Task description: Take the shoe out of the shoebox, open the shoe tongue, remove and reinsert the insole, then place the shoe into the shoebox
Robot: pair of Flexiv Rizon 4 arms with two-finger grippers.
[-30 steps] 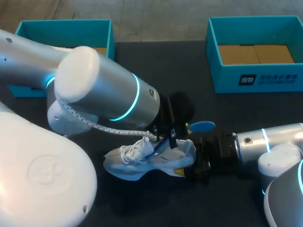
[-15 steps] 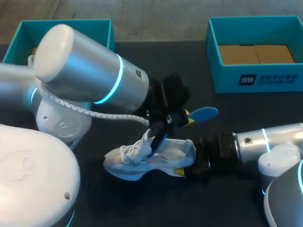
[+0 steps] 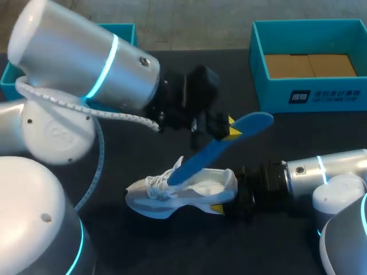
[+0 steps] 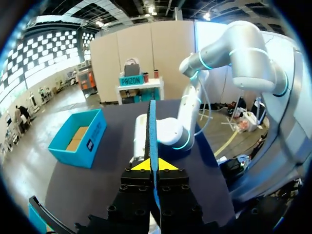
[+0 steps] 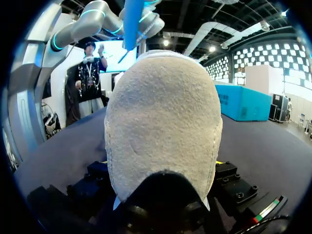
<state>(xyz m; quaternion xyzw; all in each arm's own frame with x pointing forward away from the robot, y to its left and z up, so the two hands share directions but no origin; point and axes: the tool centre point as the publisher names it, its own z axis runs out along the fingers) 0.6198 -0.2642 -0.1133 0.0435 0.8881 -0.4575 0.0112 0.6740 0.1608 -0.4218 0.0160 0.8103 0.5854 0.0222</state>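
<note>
The left hand [image 3: 225, 129] has risen above the shoe [image 3: 166, 195], pinching the blue insole [image 3: 209, 152], whose low end meets the shoe's opening. The right hand [image 3: 229, 201] clamps the shoe's heel on the bench [image 3: 172, 249].

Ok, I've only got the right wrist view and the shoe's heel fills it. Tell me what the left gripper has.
Observer: The left gripper is shut on the blue insole, pinching it edge-on near one end.
Operator: Say where the other end is.
Observer: In the head view it slants down to the opening of the shoe, by the laces. I can't tell whether it is clear of the shoe.
Operator: Give me the inside of the shoebox on my right.
Observer: That shoebox stands open and upright, and only its brown cardboard bottom shows inside.
</note>
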